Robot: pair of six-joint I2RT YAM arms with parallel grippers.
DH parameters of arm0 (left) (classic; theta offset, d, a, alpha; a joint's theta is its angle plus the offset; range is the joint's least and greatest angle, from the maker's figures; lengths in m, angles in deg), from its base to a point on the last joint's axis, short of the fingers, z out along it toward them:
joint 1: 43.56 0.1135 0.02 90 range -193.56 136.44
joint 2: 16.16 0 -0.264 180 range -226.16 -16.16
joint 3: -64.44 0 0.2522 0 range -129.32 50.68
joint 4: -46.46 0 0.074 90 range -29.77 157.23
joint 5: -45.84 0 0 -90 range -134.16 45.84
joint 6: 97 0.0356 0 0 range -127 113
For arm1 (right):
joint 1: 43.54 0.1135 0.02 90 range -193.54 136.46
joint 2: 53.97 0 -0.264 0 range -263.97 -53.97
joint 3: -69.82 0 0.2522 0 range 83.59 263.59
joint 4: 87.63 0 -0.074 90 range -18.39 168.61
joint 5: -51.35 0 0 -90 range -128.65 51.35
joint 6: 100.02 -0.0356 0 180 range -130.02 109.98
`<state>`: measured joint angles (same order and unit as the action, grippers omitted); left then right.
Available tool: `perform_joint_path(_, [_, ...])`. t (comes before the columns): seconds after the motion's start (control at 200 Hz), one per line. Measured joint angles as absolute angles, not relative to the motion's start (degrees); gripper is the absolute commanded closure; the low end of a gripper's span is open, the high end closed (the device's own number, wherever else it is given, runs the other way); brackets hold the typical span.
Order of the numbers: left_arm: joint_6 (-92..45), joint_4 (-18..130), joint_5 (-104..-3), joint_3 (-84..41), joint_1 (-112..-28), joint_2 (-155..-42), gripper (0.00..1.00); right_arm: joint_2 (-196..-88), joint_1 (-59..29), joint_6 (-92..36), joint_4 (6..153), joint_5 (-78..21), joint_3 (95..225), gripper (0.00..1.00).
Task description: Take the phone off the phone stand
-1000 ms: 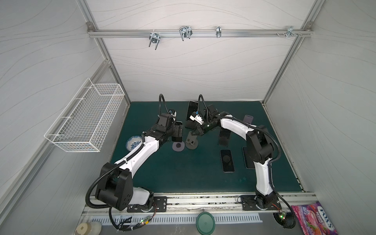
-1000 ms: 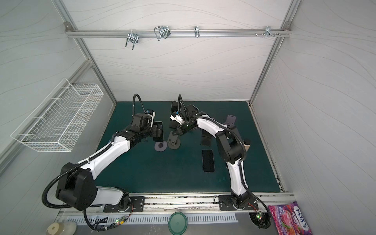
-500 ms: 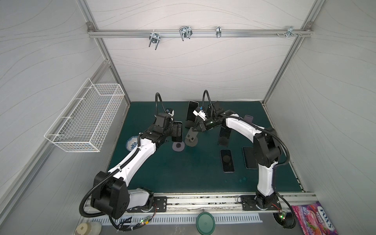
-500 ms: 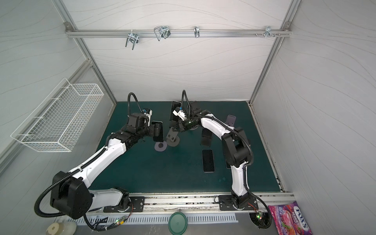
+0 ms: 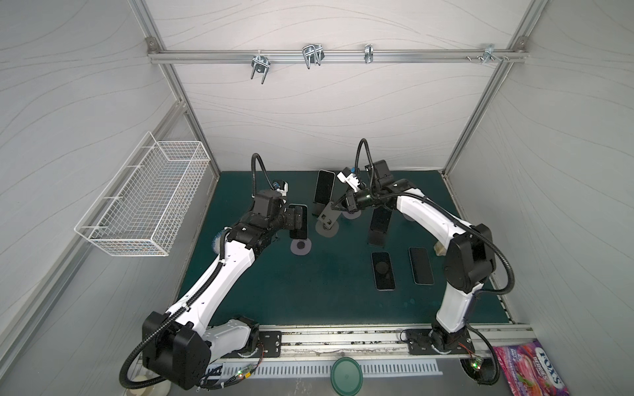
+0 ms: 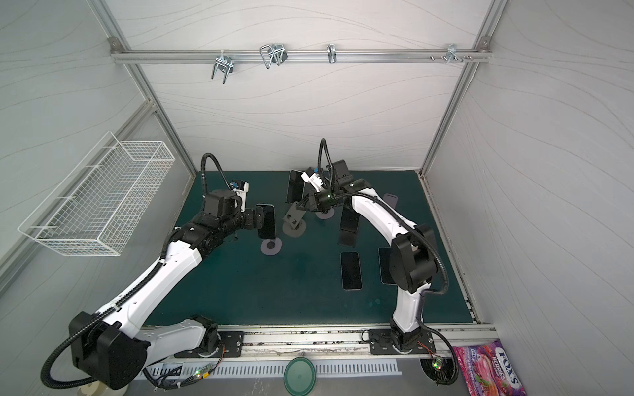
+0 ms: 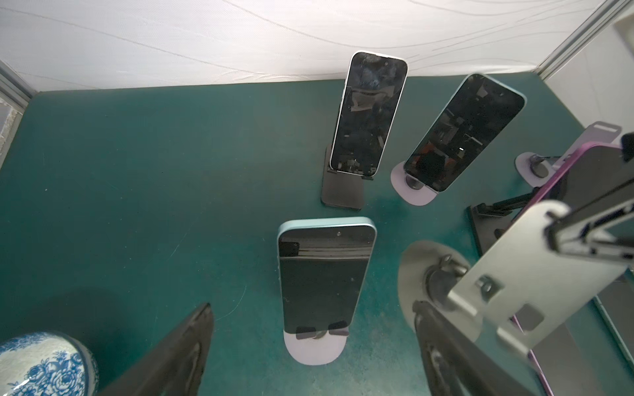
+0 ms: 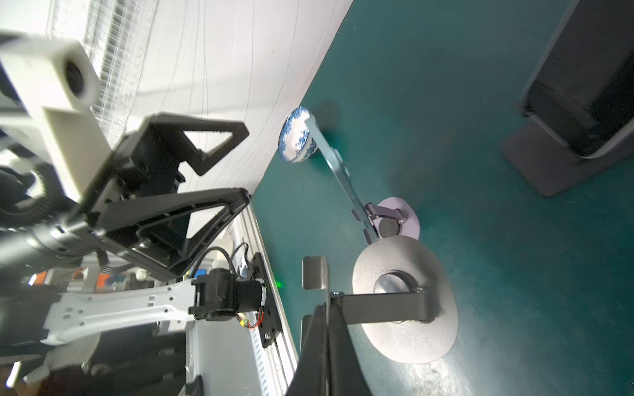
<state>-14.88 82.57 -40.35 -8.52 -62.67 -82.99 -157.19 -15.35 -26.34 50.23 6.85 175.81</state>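
A teal-edged phone leans upright on a lilac phone stand, left of centre in both top views. My left gripper is open and faces its screen, with one finger out to each side and neither touching it; a top view shows the left gripper close in front. My right gripper is shut on the thin plate of an empty grey stand, which stands just right of the phone.
A white-rimmed phone on a black stand and a teal phone on a lilac stand stand further back. A purple phone leans on a black stand. Two phones lie flat at front right. A blue-white bowl sits at the left.
My left arm has drawn back a little while its open gripper stays by the phone. The right arm has risen and shifted slightly back, still shut on the grey stand.
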Motion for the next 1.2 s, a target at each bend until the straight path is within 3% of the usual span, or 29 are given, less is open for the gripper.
perform_joint_path(0.335, [-16.01,84.39,-41.53,-10.84,-63.81,-80.95,0.11,-147.09,-28.71,-33.68,50.04,6.39,170.57,1.0])
perform_joint_path(0.695, [-14.85,85.94,-39.78,-16.04,-71.94,-83.14,0.11,-138.48,-37.1,-36.2,48.61,6.63,167.83,1.0])
perform_joint_path(1.2, [-14.96,86.81,-40.2,-17.13,-75.94,-85.39,0.11,-128.58,-61.29,-37.27,45.93,2.78,155.09,1.0])
